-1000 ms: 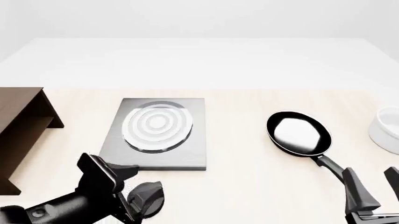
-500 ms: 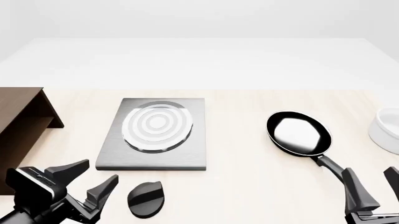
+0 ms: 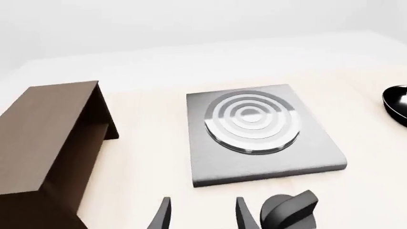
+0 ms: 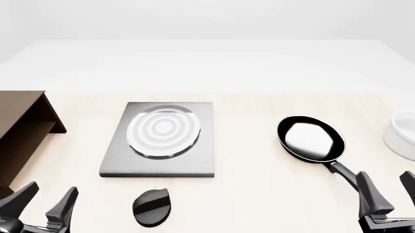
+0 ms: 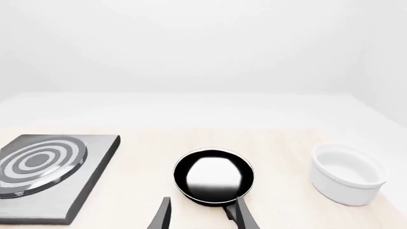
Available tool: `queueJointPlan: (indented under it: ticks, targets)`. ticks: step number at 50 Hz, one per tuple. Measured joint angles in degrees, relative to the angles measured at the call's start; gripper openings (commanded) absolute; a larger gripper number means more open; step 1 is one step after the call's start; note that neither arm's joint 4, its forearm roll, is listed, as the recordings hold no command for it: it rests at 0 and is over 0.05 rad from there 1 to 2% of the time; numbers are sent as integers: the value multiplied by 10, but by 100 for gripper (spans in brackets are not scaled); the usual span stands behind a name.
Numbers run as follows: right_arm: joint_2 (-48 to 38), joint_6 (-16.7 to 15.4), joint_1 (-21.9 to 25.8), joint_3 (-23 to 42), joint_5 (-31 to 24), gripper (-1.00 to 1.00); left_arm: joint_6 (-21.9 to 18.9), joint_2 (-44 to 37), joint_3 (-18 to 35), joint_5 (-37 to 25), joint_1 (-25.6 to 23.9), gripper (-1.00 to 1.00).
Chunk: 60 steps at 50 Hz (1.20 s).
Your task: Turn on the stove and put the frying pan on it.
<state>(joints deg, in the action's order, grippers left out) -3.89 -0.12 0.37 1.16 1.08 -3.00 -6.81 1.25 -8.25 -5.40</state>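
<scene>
The stove point(image 4: 159, 145) is a flat grey plate with a ringed burner, left of the table's middle; its black knob point(image 4: 151, 207) lies apart on the table just in front of it. The frying pan point(image 4: 310, 138) rests on the table to the right, its handle point(image 4: 343, 174) running toward my right gripper point(image 4: 388, 187), which is open just behind the handle's end. My left gripper point(image 4: 50, 195) is open at the near left, away from the knob. In the left wrist view the knob point(image 3: 289, 210) lies beside the open fingers point(image 3: 239, 212). In the right wrist view the pan point(image 5: 214, 175) lies ahead of the open gripper point(image 5: 202, 212).
A dark brown wooden cabinet point(image 4: 19, 141) stands at the left edge, close to the left arm. A white bowl point(image 4: 402, 133) sits at the far right, beyond the pan. Bare table lies between stove and pan.
My left arm has pulled back from the knob toward the near left corner, leaving the knob uncovered on the table. Pan, stove and right gripper have not moved.
</scene>
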Motion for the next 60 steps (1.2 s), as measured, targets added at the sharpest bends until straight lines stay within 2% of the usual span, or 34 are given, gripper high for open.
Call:
queueJointPlan:
  ticks: [17,41,60]
  targets:
    - [-214,-18,-37,76,57,100,12,53,-10,-36,53,100]
    - [-463,-67,-98,197,44,100,46,56,-12,-41,70,100]
    - [-599,-115,-132,231,56,100,64,52,-12,-38,71,100]
